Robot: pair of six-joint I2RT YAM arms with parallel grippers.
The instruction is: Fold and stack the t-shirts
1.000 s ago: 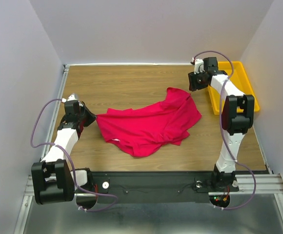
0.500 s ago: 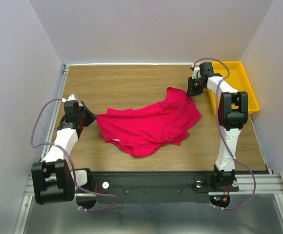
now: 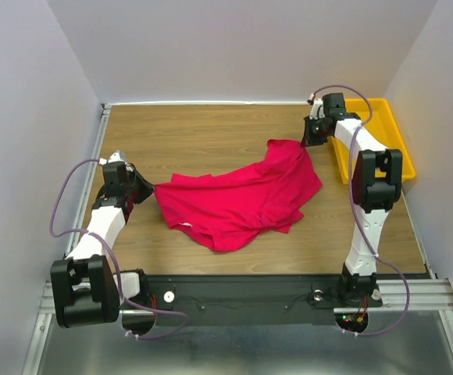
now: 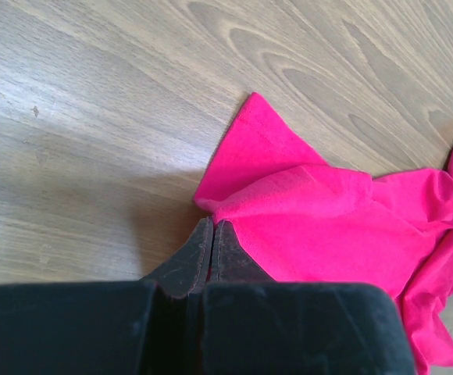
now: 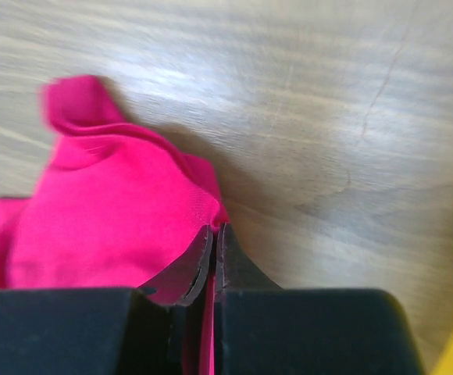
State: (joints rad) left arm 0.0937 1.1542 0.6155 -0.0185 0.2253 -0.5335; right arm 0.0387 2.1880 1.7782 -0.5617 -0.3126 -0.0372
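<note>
A crimson-pink t-shirt (image 3: 242,199) lies crumpled and unfolded across the middle of the wooden tabletop (image 3: 211,133). The left fingers (image 4: 199,251) are pinched together on its left edge, a little above the wood. The right fingers (image 5: 232,264) are clamped on its far right corner, with cloth showing between them, near the yellow tray (image 3: 396,150).
</note>
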